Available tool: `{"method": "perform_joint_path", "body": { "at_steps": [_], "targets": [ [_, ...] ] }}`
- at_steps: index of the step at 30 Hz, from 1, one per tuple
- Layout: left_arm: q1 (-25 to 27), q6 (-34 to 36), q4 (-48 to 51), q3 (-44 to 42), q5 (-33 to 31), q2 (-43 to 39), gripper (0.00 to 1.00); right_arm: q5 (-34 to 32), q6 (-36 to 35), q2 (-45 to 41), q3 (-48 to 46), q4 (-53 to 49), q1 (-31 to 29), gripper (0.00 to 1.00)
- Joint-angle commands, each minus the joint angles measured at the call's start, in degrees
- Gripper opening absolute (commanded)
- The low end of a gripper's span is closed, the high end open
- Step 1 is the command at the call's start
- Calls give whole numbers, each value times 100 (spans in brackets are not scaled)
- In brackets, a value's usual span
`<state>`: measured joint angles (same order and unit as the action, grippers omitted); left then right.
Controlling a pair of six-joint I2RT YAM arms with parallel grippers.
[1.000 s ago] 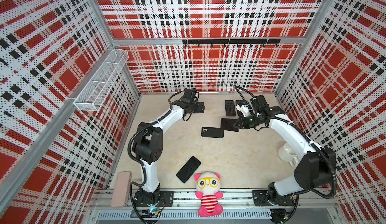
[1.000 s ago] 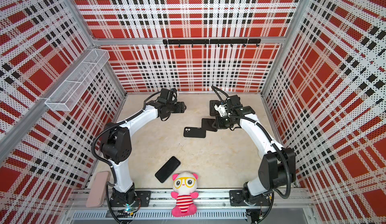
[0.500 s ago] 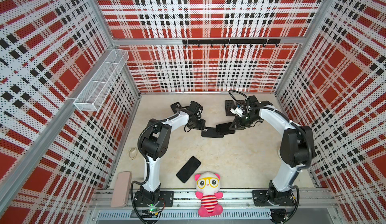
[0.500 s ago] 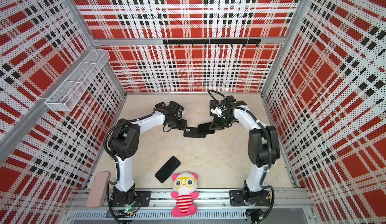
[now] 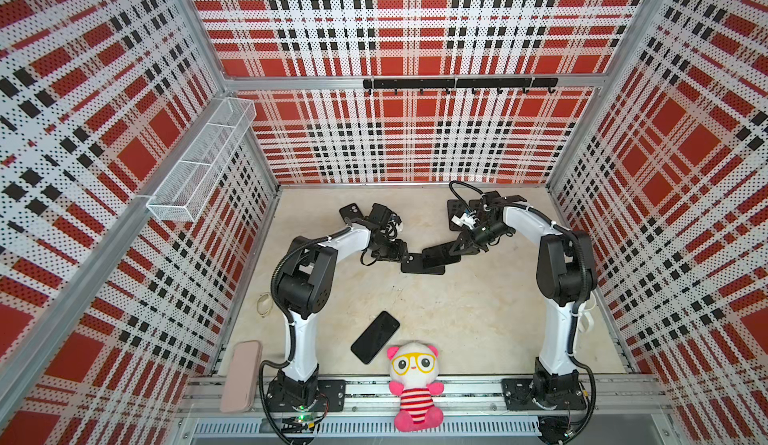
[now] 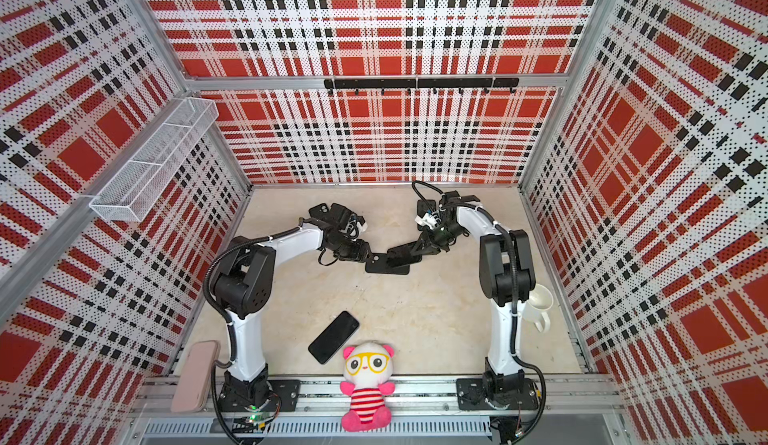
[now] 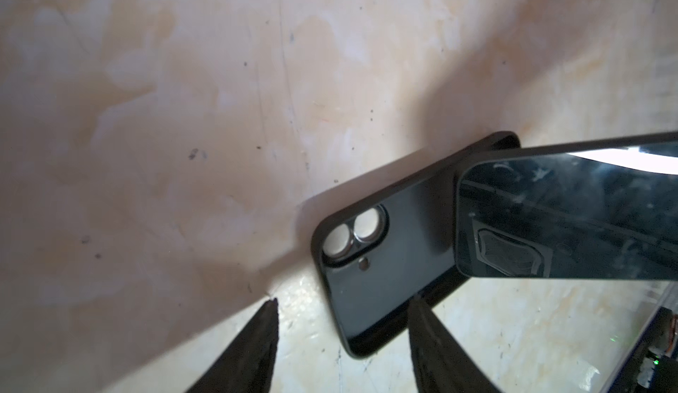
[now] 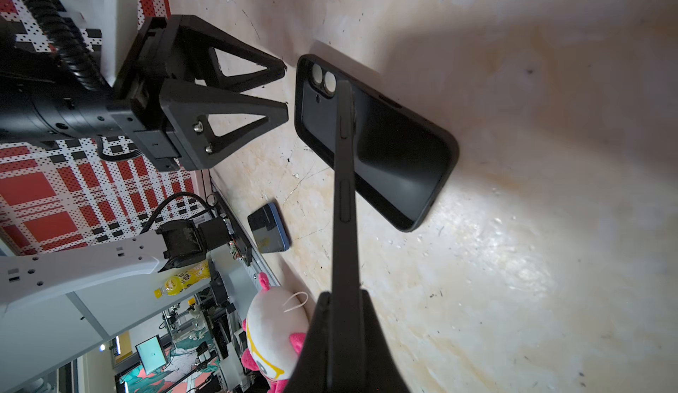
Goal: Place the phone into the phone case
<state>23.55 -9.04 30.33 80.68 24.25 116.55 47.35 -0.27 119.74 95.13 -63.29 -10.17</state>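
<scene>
A black phone case (image 5: 422, 265) (image 6: 386, 266) lies open side up mid-table, its camera holes toward the left arm. My right gripper (image 5: 461, 242) (image 8: 345, 294) is shut on the end of a black phone (image 5: 440, 252) (image 8: 345, 174), which tilts down over the case (image 8: 396, 152); its free end hangs above the case's middle. In the left wrist view the glossy phone (image 7: 568, 218) overlaps the case (image 7: 381, 262). My left gripper (image 5: 401, 256) (image 7: 344, 301) is open low at the case's camera end, one finger beside its corner and one over its long edge.
A second dark phone (image 5: 375, 337) lies near the front by a pink plush toy (image 5: 413, 380). Black cases (image 5: 350, 213) sit at the back. A pink pouch (image 5: 241, 374), eyeglasses (image 5: 264, 303), a white mug (image 6: 540, 303) and a wall-mounted wire basket (image 5: 199, 164) line the sides.
My left gripper came forward from the back to the case's camera end, its jaws narrower. The right gripper brought the tilted phone left and lower over the case.
</scene>
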Motion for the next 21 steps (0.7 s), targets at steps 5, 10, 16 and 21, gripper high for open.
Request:
{"method": "perform_joint_path", "body": {
  "at_steps": [5, 10, 16, 21],
  "targets": [
    [-65, -73, -159, -70, 336, 39, 55, 380, -254, 213, 102, -290, 69, 0],
    [-66, -111, -197, -96, 370, 68, 53, 406, -254, 376, 120, -294, 70, 0],
    [-26, -142, -224, -112, 432, 150, 51, 389, -236, 580, 146, -281, 68, 0],
    [-26, -160, -227, -114, 462, 201, 50, 351, -193, 662, 145, -254, 64, 0]
  ]
}}
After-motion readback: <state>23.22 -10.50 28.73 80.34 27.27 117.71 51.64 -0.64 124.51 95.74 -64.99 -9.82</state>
